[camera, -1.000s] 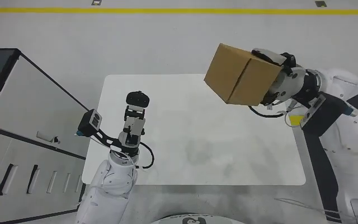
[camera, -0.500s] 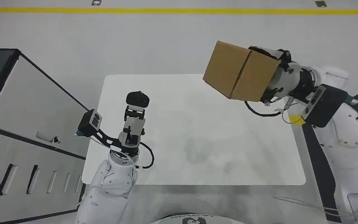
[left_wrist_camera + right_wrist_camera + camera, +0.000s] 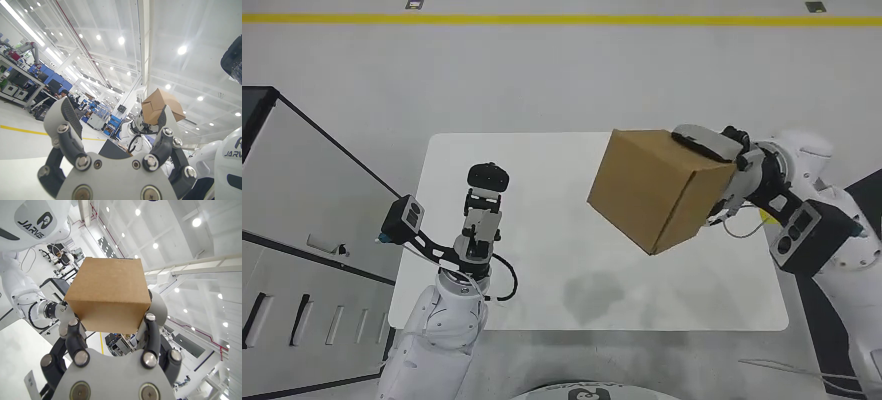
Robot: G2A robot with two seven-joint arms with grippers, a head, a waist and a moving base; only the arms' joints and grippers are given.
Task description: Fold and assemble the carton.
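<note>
White bench (image 3: 542,200) below; right hand (image 3: 110,317) clamps the carton (image 3: 657,190) aloft: best lowered level, slowly; left hand (image 3: 115,109) gapes empty.

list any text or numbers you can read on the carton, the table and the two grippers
carton: no print on the faces that show; faint marks along one edge in the right wrist view, too faint to read.
table: none.
left gripper: none.
right gripper: none.
white tag by the right gripper's base: dark marks, too small to read.
</note>
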